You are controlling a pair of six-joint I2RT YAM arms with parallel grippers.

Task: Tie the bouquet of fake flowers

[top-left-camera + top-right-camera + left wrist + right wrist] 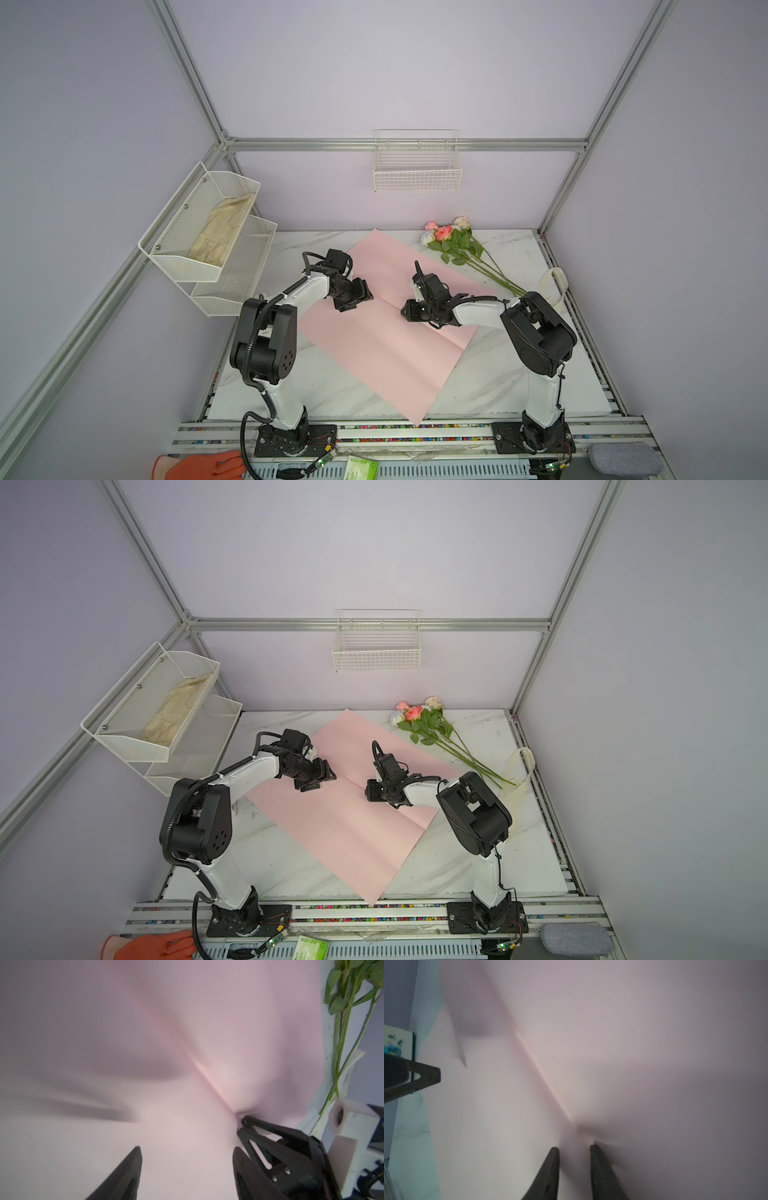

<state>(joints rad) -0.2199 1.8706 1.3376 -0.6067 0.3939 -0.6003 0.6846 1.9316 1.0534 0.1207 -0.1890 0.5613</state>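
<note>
The bouquet of fake flowers (457,245) lies loose on the marble table (494,374) at the far right. Its blooms point toward the back wall, and its stems run near and right to a cream ribbon (555,282), just beside the pink paper sheet (382,345). The left gripper (359,299) hangs over the sheet's left part, jaws wide and empty. The right gripper (574,1147) stands narrow, tips on the sheet's centre crease where it puckers; whether paper is pinched I cannot tell.
</note>
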